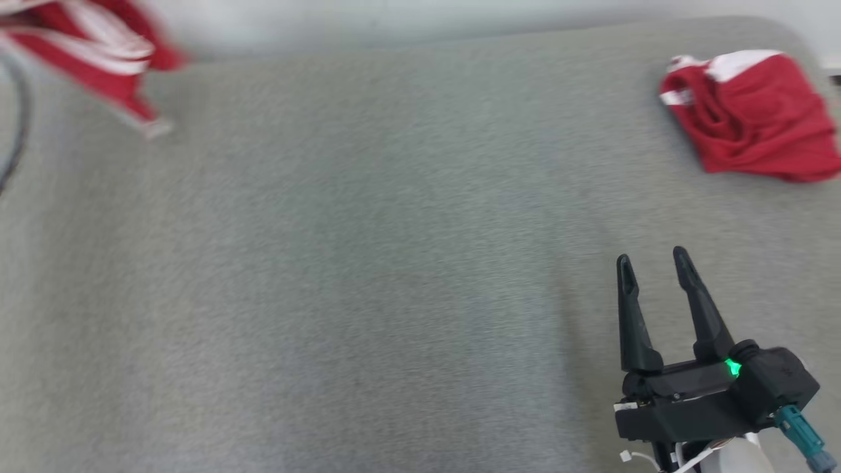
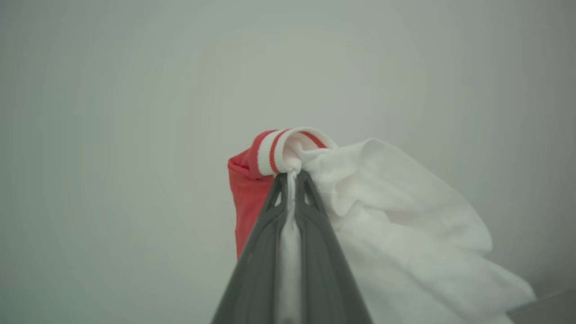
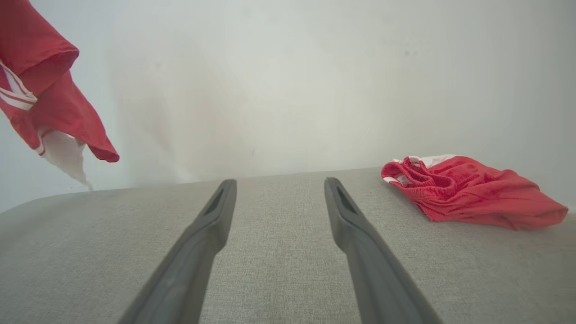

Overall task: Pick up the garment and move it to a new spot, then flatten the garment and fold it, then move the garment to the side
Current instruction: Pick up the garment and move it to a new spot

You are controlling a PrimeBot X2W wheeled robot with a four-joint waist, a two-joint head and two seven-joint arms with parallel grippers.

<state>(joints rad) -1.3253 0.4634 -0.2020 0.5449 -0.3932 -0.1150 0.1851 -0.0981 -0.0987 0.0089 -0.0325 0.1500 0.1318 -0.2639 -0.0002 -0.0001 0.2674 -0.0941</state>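
Red-and-white fabric garment point(image 2: 382, 216) hangs clamped in our left gripper point(image 2: 291, 176) over the grey cloth-covered table point(image 1: 368, 263) by its far left corner, while our right gripper point(image 1: 652, 256) stands spread and empty.

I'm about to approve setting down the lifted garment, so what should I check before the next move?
1. Jaws of the left gripper shut on the striped band of the held garment: ok.
2. Held garment fully off the grey surface: cannot tell; its lowest tip hangs close to it.
3. Jaws of the right gripper open, nothing between them: ok.
4. Bare stretch in the middle of the grey surface for a landing spot: ok.
5. Second red garment lying apart at the far right: ok.
6. Head view sharp on the held garment: not ok, blurred.
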